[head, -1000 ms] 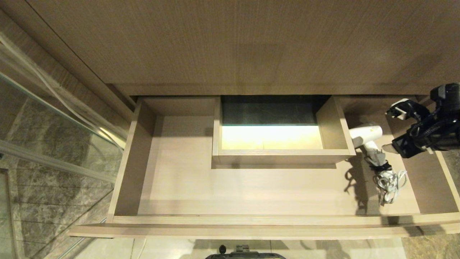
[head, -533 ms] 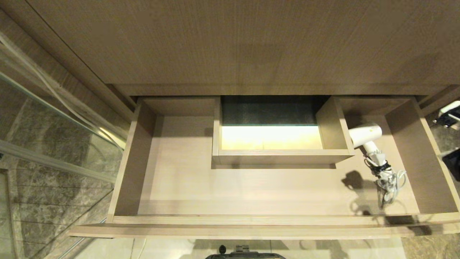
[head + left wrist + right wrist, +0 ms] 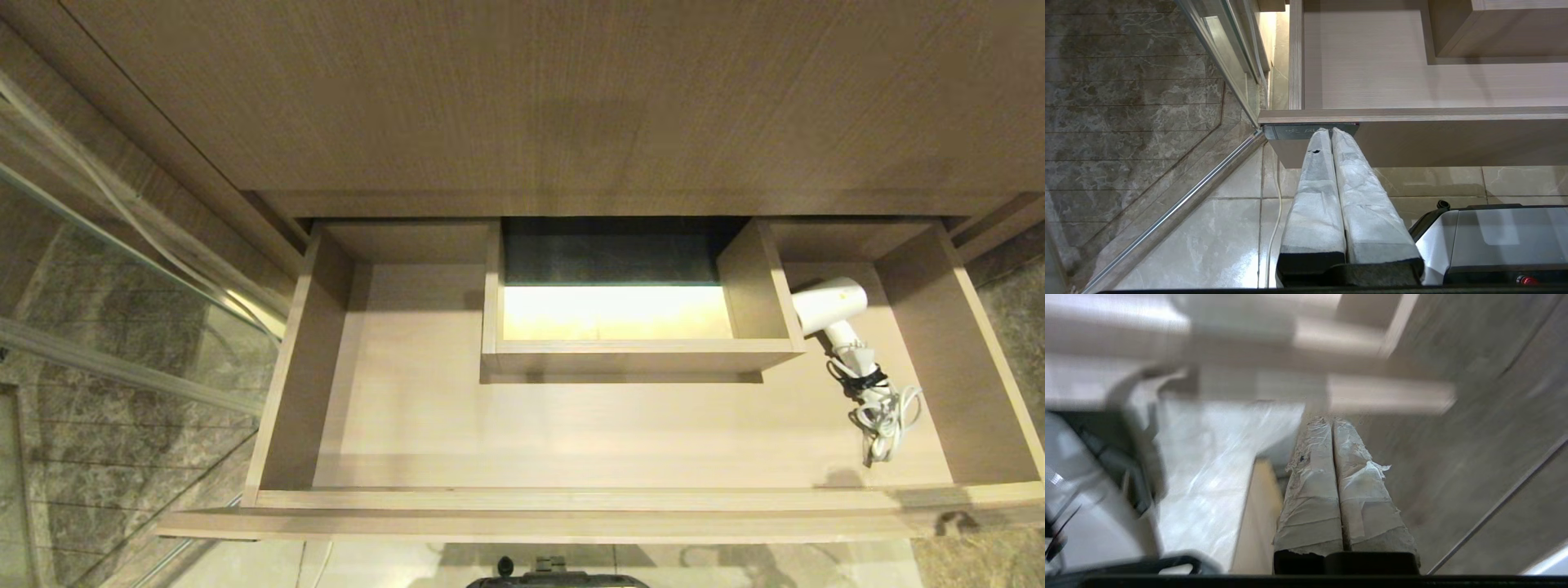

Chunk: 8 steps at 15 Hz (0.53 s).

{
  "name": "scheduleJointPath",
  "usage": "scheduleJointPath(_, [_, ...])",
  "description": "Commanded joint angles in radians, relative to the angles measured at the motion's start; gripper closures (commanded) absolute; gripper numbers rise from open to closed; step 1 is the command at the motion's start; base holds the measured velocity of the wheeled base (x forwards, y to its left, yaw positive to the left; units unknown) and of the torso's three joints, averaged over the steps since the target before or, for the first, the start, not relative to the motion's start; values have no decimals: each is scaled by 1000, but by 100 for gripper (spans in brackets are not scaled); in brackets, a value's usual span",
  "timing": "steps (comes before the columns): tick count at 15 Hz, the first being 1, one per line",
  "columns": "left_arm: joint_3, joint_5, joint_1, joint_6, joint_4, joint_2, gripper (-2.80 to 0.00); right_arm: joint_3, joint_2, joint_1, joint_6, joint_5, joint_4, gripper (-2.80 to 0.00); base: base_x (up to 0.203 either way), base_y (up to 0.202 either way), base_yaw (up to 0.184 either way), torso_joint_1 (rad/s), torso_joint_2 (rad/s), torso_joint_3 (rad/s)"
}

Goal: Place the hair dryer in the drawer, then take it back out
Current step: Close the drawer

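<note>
The wood-grain drawer (image 3: 571, 441) stands pulled out in the head view. The small white hair dryer (image 3: 829, 304) lies on the drawer floor at the right, beside the boxed cut-out, with its bundled white cord (image 3: 883, 412) trailing toward the drawer front. Neither arm shows in the head view. In the right wrist view my right gripper (image 3: 1331, 421) is shut with nothing between its fingers, out past the drawer's right side. My left gripper (image 3: 1329, 131) is shut and empty, parked low below the drawer front (image 3: 1453, 136).
A taller wood panel (image 3: 555, 98) rises behind the drawer. A glass screen with a metal rail (image 3: 122, 245) and a marble floor are at the left. The robot's base (image 3: 1494, 241) rests on glossy floor tiles below the drawer front.
My right arm has drawn back out of the drawer to the right and left the head view. Its gripper has shut. The hair dryer lies where it was.
</note>
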Motion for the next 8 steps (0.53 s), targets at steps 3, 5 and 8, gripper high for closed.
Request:
scheduleJointPath(3, [0, 0, 0, 0, 0, 0, 0, 174, 45, -30, 6, -3, -134, 0, 0, 0, 0, 0, 0, 0])
scheduleJointPath(5, [0, 0, -1, 0, 0, 0, 0, 201, 69, -33, 8, -6, -171, 0, 0, 0, 0, 0, 0, 0])
scheduleJointPath(8, [0, 0, -1, 0, 0, 0, 0, 231, 134, -33, 10, -4, -175, 0, 0, 0, 0, 0, 0, 0])
